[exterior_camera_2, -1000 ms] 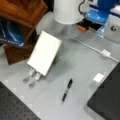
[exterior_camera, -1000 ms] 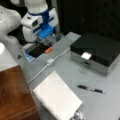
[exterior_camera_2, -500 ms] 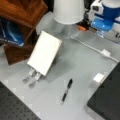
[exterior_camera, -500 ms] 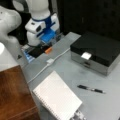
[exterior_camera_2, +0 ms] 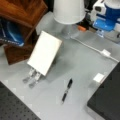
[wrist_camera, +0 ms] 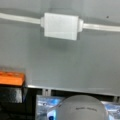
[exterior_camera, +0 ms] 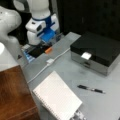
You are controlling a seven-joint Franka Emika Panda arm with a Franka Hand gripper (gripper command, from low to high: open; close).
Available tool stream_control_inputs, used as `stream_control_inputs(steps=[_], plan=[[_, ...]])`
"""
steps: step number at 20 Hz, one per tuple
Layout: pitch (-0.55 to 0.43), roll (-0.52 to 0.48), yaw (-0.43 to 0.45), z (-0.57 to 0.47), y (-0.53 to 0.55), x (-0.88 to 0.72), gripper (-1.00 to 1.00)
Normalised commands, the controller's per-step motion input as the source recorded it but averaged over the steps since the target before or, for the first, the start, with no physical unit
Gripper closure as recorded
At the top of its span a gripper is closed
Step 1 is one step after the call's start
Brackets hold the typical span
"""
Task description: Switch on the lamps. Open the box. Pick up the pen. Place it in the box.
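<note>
Pen [exterior_camera: 91, 89] lay loose on the grey tabletop [exterior_camera: 62, 67], between the notepad [exterior_camera: 57, 97] and the box [exterior_camera: 100, 51], whose lid was down, contents hidden. End effector [exterior_camera: 47, 37] hung over the cable's inline switch [wrist_camera: 61, 25], prob. to reach the lamp [exterior_camera_2: 68, 11] control; whether fingers were spread or closed could not be told.

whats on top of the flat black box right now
Only a small white label shows at the front edge of the flat black rectangular box. Its lid is closed, so the inside is hidden. The thin black pen lies on the table, apart.
</note>
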Motion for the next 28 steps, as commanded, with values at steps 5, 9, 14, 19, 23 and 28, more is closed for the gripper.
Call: stream_control_inputs(steps=[5, 9, 14, 19, 23, 28], plan=[[-0.201, 0.024, 0.004, -0.19, -0.06, -0.33, 1.0], [-0.21, 0.044, 0.012, -0.17, -0.03, -0.26, 1.0], [-0.208, 0.054, 0.02, -0.2, -0.03, -0.21, 1.0], [-0.217, 0.064, 0.017, -0.27, -0.04, -0.2, 1.0], [-0.231, 0.087, 0.035, -0.36, -0.04, -0.18, 1.0], [-0.221, 0.08, 0.045, -0.37, -0.06, -0.23, 1.0]])
